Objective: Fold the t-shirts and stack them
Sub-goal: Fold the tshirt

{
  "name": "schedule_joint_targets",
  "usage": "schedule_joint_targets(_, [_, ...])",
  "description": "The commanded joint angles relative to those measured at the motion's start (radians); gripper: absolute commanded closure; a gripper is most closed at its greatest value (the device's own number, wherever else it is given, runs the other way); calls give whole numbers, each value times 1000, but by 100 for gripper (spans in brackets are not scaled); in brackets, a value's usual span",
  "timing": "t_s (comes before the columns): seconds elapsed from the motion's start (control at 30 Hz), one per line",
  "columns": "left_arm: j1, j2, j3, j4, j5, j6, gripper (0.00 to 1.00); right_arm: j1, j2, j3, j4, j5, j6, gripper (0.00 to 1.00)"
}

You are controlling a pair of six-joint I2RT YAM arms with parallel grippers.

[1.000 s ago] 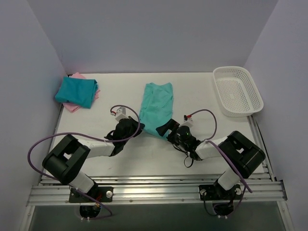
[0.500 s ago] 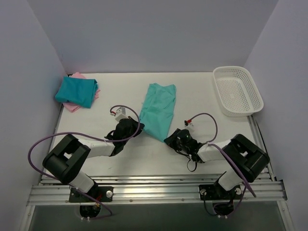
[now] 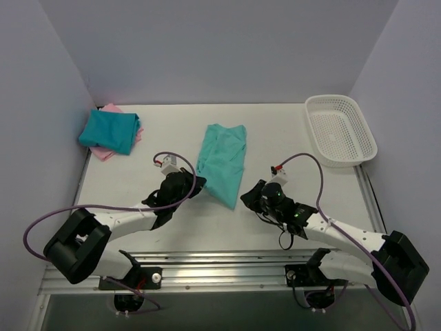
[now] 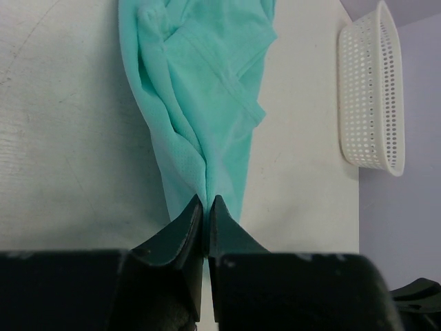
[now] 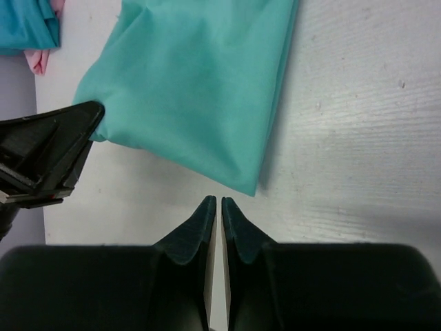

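Observation:
The light teal-green t-shirt (image 3: 222,162) lies as a long folded strip in the middle of the table. My left gripper (image 3: 195,187) is shut on its near left edge, and the cloth (image 4: 200,89) runs away from the pinched jaws (image 4: 207,201). My right gripper (image 3: 247,198) is shut with nothing between its jaws (image 5: 218,201), just short of the shirt's near corner (image 5: 251,186). The darker teal-blue t-shirt (image 3: 109,131) lies folded on the pink t-shirt (image 3: 103,153) at the far left.
A white mesh basket (image 3: 340,129) stands at the far right edge of the table, also in the left wrist view (image 4: 368,89). Purple cables loop from both arms. The left gripper's fingers (image 5: 62,131) show in the right wrist view.
My right gripper, open at the shirt's near right edge a second ago, has shut and now sits just off the corner. The shirt's near end has shifted slightly left. The left gripper keeps its hold.

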Motion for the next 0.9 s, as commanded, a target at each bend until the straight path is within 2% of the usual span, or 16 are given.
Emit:
schedule_joint_targets(0.0, [-21, -75, 5, -43, -33, -3, 98, 10, -37, 67, -138, 48, -38, 94])
schedule_joint_targets(0.1, [-26, -93, 11, -70, -38, -2, 98, 39, -14, 66, -112, 34, -23, 28])
schedule_joint_targets(0.13, [-27, -92, 8, -72, -38, -2, 98, 51, -5, 60, -99, 30, -12, 1])
schedule_joint_targets(0.37, [-44, -46, -10, -32, -36, -23, 98, 106, 110, -49, 90, -1, 83, 0])
schedule_joint_targets(0.6, [-47, 31, 14, 9, -4, -38, 98, 123, 106, -108, 137, 30, 135, 1])
schedule_joint_targets(0.87, [-56, 74, 9, 48, 0, -43, 98, 125, 132, -163, 204, 62, 163, 20])
